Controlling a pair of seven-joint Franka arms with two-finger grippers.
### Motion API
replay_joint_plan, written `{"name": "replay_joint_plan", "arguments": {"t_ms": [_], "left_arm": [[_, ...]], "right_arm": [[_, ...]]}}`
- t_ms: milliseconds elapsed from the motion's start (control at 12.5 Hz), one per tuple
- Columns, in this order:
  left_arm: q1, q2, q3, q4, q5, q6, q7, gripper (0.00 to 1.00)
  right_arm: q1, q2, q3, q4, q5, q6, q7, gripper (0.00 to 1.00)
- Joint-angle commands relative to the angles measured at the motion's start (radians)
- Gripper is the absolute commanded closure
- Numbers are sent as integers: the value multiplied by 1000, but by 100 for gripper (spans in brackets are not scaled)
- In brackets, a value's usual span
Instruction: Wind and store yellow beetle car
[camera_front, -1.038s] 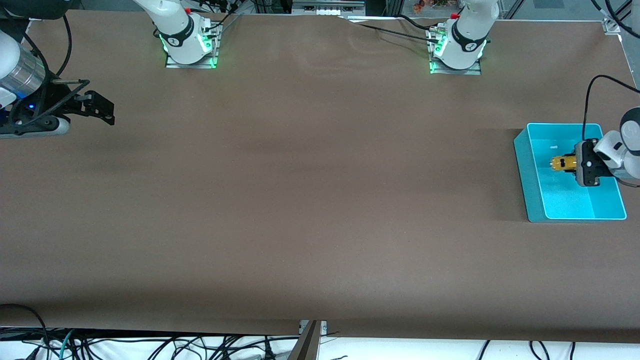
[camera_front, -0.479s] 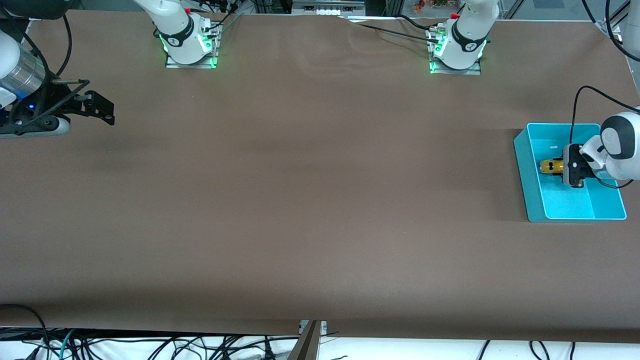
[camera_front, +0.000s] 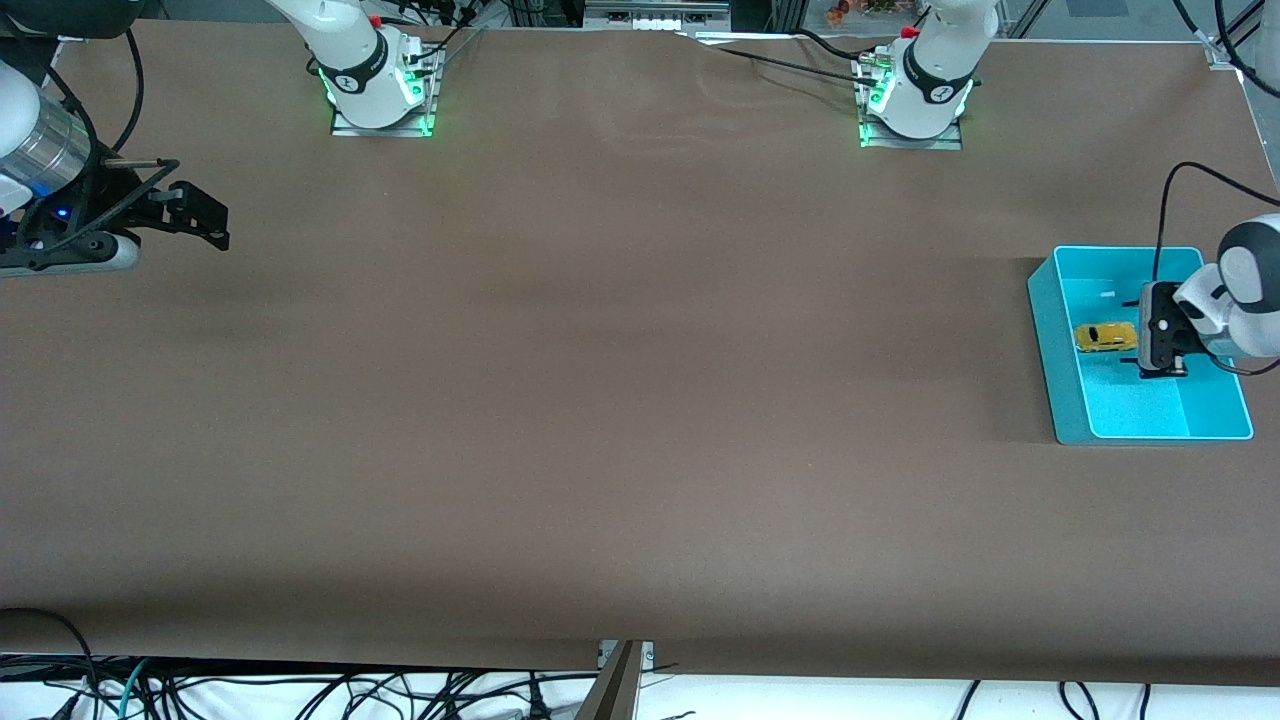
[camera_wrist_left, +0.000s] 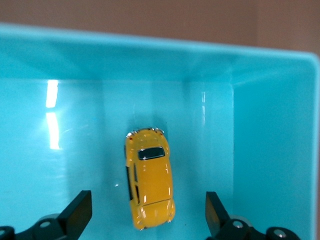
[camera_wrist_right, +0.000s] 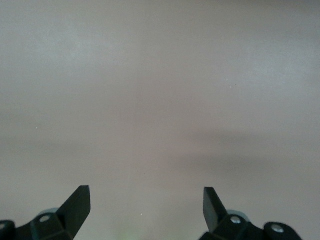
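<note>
Front view: the yellow beetle car (camera_front: 1104, 336) lies on the floor of a turquoise bin (camera_front: 1047, 345) that sits near the edge of the worktop (camera_front: 620, 400) at the left arm's end, roughly midway between the edge with the robot bases and the edge nearest the camera. The left claw (camera_front: 1163, 340) is over the bin, just beside the car on the side toward that worktop end, its fingers apart and holding nothing. The car's long axis runs along the worktop's length, pointing from the claw toward the bin wall that faces the middle of the worktop. The right claw (camera_front: 205, 215) waits well apart, over the worktop at the right arm's end, near the edge with the bases, its fingers spread.

Left wrist view: the car sits on its wheels, free of both fingers (camera_wrist_left: 77, 212), which stand wide on either side of its rear end without touching it. Its long axis runs away from the claw, between the fingers, toward the bin's wall.

Right wrist view: only bare worktop shows between the spread fingers (camera_wrist_right: 77, 202).

The car looks stored, so I judge the left claw's coming move to be a straight lift clear of the bin.
</note>
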Motion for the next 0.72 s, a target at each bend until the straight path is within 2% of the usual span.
{"name": "replay_joint_plan", "arguments": {"t_ms": [0,160,399,639], "left_arm": [[-3,-75,-103,131,-3,-207,-43,0],[-41,-75,-135,249,-2,-329,-106,0],[-104,-81,-154,426,-17,-543,-346,0],[-166,-97,-224,512,-17,-646,-583,0]], "right_arm": [[4,6,-3,25,16,-23,9,0],[4,6,-3,25,16,-23,10,0],[6,4,-2,25,17,-23,9,0],[6,2,-3,26,32,-23,10,0]]}}
